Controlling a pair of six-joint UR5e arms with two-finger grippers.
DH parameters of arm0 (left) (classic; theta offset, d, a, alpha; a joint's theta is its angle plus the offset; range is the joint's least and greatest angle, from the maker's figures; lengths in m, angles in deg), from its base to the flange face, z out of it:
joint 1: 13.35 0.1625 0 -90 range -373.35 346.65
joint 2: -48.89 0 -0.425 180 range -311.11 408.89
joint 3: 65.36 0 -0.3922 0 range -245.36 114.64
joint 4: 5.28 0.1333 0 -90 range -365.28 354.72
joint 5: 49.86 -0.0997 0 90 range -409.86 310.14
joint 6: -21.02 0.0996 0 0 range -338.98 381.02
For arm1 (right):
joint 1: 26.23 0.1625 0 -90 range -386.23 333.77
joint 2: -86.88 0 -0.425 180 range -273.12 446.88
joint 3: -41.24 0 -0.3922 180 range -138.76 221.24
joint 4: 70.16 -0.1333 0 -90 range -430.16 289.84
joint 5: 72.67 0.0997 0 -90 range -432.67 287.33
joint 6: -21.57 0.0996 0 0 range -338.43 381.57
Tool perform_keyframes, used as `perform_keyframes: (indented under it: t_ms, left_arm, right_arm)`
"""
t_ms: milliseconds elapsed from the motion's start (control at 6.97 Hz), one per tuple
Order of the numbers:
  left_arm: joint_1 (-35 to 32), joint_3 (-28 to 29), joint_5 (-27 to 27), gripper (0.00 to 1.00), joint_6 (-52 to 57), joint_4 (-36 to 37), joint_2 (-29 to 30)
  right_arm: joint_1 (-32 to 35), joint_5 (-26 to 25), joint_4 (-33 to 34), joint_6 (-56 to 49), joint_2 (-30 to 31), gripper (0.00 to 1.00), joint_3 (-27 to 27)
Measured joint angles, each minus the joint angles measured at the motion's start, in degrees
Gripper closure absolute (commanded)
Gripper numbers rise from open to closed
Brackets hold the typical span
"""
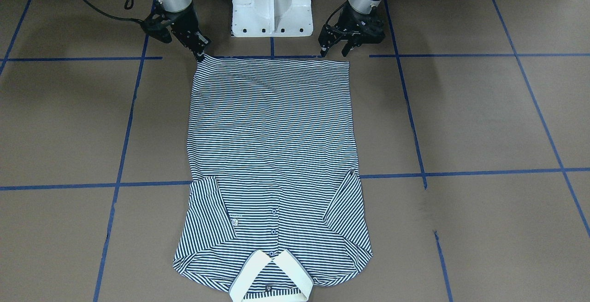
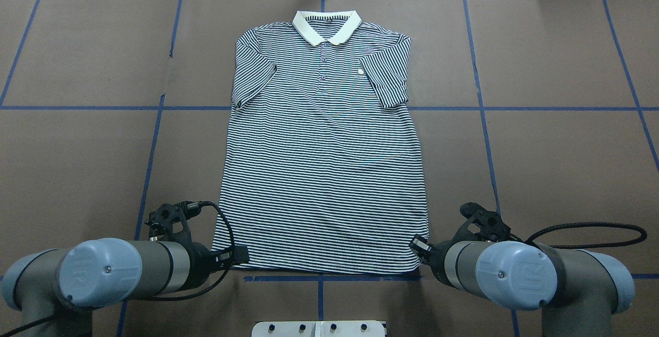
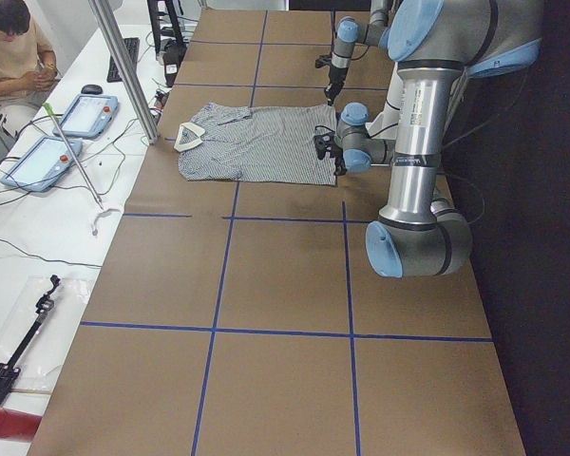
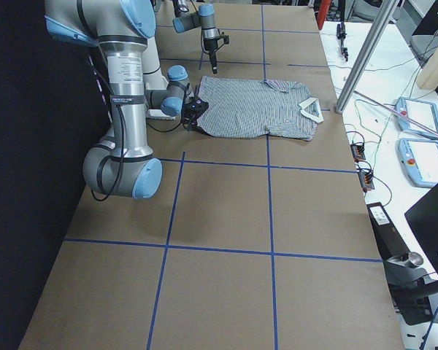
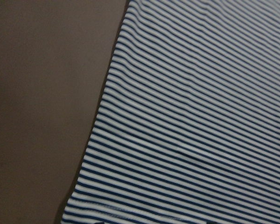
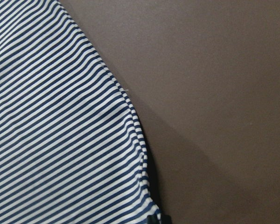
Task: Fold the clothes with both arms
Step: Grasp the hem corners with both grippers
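- Because the shirt (image 1: 272, 131) was thin, soft and light, it would likely sag and wrinkle when lifted; its two near hem corners looked the best holds.
- It lay flat, front up, on the table (image 1: 484, 117), with navy-and-white stripes and its cream collar (image 1: 272, 276) far from the robot.
- The right gripper (image 1: 199, 53) looked pinched onto one hem corner; the left gripper (image 1: 335, 50) hung spread apart over the other.

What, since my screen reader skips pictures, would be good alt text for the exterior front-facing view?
A navy-and-white striped polo shirt lies flat, face up, on a brown table, sleeves folded inward, cream collar nearest the camera. At the far hem, the right claw is at one corner on the view's left, and the left claw, open, sits by the other corner.
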Motion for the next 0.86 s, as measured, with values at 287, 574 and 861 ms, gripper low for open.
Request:
perform_keyframes:
  t_ms: [287, 574, 861]
  left_arm:
    - [1.72, 0.31, -1.58, 0.26, -1.67, 0.82, -0.01]
    - [1.83, 0.71, -3.3, 0.26, -1.55, 2.29, -0.02]
    - [1.54, 1.22, -3.67, 0.26, -1.56, 3.26, -0.3]
  right_arm:
    - [0.0, 0.02, 0.0, -0.02, 0.02, 1.0, -0.05]
    - [0.15, 0.03, 0.0, -0.3, 0.1, 1.0, -0.05]
    - [0.22, -0.03, 0.06, -0.77, 0.16, 1.0, 0.04]
